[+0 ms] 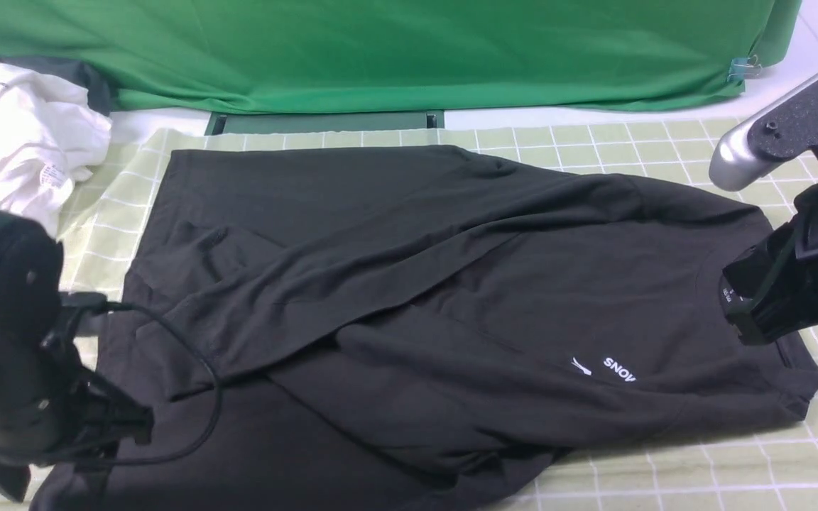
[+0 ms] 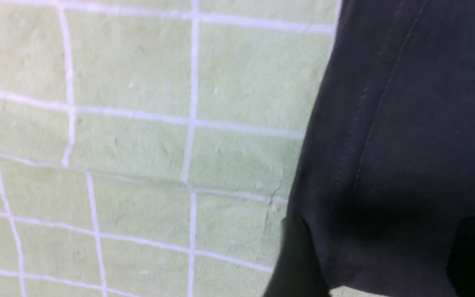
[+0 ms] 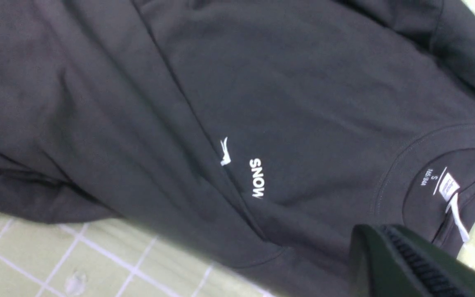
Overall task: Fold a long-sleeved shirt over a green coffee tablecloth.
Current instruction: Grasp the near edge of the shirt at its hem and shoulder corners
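As one shirt [image 1: 416,284] overlies one tablecloth [image 1: 664,135], left end effector [image 1: 132,426], right end effector [image 1: 739,312] are both empty.

Soft, even light fills the front view, with no glare. The black shirt [image 1: 409,284] is dark, but its folds show clearly. At the upper left of the frame, the white garment [image 1: 18,135] looks very bright. Both wrist views are a little blurry. The checked tablecloth [image 2: 130,144] looks soft, and a dark shadow sits on the shirt's hem.
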`<state>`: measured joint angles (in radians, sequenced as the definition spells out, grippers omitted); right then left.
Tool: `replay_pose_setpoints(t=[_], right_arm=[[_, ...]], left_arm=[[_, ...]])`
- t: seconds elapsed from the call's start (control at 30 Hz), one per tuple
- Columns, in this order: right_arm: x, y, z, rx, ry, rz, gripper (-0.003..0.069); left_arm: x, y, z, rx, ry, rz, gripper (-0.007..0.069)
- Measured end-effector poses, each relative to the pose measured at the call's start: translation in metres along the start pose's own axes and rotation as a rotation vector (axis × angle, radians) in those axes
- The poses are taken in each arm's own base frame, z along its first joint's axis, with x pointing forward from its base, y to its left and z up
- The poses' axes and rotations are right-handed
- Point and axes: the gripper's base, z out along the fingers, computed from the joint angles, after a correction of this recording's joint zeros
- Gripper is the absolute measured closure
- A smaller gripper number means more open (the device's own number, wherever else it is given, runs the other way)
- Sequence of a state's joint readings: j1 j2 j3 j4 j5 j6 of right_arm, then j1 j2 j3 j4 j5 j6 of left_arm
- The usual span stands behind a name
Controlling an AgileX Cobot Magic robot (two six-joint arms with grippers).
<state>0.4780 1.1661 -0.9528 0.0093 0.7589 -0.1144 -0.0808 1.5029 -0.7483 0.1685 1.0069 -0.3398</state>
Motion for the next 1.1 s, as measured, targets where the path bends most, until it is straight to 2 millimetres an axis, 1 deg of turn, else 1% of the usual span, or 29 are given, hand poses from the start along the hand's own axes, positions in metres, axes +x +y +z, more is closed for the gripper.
replay_pose_setpoints(t=[0.1, 0.13, 0.3, 0.37, 0.53, 0.6, 0.63, 0.73, 0.8, 0.83, 0.9, 0.93, 1.03, 1.1], right_arm=[[0.0, 0.0, 0.0, 0.0, 0.0, -0.002, 0.0628], [0.0, 0.0, 0.0, 0.0, 0.002, -0.003, 0.0627], [0.001, 0.0, 0.0, -0.002, 0.014, -0.02, 0.0625], [0.001, 0.0, 0.0, -0.002, 0.015, -0.022, 0.0624], [0.001, 0.0, 0.0, -0.005, 0.011, -0.02, 0.062], [0.001, 0.001, 0.0, -0.012, 0.009, -0.015, 0.0621], [0.001, 0.001, 0.0, -0.016, 0.01, -0.013, 0.0621], [0.004, 0.003, 0.0, -0.037, 0.043, -0.029, 0.0621], [0.008, 0.006, -0.001, -0.069, 0.091, -0.062, 0.0621], [0.011, 0.008, -0.001, -0.092, 0.118, -0.078, 0.0621], [0.015, 0.012, -0.002, -0.145, 0.155, -0.106, 0.0621], [0.015, 0.014, -0.002, -0.167, 0.162, -0.114, 0.062], [0.015, 0.023, -0.001, -0.253, 0.164, -0.148, 0.061], [0.013, 0.037, 0.006, -0.319, 0.178, -0.211, 0.0582]], left_arm=[[0.005, 0.001, 0.007, 0.005, 0.007, -0.01, 0.0165], [0.007, 0.004, 0.011, 0.019, 0.022, -0.037, 0.0166], [0.009, 0.027, 0.024, 0.079, 0.049, -0.183, 0.0167], [0.008, 0.032, 0.025, 0.124, 0.053, -0.204, 0.0167], [0.013, 0.032, 0.032, 0.161, 0.048, -0.201, 0.017], [0.014, 0.032, 0.034, 0.171, 0.03, -0.196, 0.0185], [0.015, 0.031, 0.034, 0.181, 0.025, -0.195, 0.0211], [0.015, 0.029, 0.034, 0.198, 0.024, -0.187, 0.0323], [0.015, 0.028, 0.033, 0.208, 0.027, -0.183, 0.0431], [0.015, 0.028, 0.033, 0.217, 0.027, -0.175, 0.051], [0.016, 0.028, 0.033, 0.218, 0.032, -0.155, 0.0573], [0.015, 0.028, 0.032, 0.218, 0.037, -0.151, 0.0589], [0.019, 0.029, 0.024, 0.214, 0.042, -0.137, 0.0601], [0.024, 0.031, 0.013, 0.215, 0.01, -0.133, 0.0603]])
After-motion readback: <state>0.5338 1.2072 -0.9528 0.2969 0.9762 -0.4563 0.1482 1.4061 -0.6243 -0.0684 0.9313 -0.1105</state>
